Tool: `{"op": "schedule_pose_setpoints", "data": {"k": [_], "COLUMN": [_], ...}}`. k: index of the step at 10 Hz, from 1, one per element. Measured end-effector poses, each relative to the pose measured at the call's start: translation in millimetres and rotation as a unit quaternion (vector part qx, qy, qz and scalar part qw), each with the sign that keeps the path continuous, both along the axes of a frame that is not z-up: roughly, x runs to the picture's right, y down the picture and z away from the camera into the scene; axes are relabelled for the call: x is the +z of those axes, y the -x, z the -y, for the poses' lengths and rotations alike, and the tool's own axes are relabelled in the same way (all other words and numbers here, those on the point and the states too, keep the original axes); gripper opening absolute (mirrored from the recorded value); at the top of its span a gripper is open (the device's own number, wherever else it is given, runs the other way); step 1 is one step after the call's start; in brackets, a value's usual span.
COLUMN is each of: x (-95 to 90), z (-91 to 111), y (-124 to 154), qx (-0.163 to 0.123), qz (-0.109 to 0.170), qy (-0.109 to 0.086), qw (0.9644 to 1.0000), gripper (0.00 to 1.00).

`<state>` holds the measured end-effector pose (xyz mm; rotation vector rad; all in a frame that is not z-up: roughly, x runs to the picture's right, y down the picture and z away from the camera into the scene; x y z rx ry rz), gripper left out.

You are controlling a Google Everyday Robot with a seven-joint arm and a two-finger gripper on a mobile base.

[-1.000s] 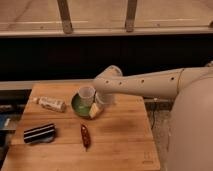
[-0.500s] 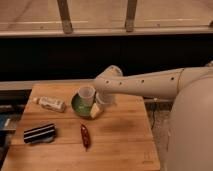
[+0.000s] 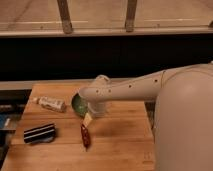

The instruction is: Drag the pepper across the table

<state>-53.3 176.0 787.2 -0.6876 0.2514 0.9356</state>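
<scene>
The pepper [image 3: 85,136] is a slim dark-red chili lying on the wooden table [image 3: 120,150], near its middle front. My white arm reaches in from the right. My gripper [image 3: 89,119] hangs from the wrist just above the pepper's far end, in front of the green bowl [image 3: 78,105]. The pepper lies flat on the wood below and slightly left of the gripper. I cannot tell whether they touch.
The green bowl stands behind the gripper, partly hidden by the wrist. A white tube or bottle [image 3: 50,104] lies at the back left. A black-and-white striped block [image 3: 39,133] lies at the front left. A dark wall and window ledge run behind the table.
</scene>
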Motion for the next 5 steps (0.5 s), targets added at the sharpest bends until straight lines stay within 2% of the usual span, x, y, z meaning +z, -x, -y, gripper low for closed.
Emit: {"op": "schedule_pose_setpoints", "data": {"k": [2,5], "x": [0.5,-8.6], "z": [-13.6,-32.2], "y": [7.3,22.5], "qx": [0.003,0.014], "qz": [0.012,0.035], "qy": [0.012,0.023], "qw": [0.9999,0.999], "gripper": [0.8,0.8]}}
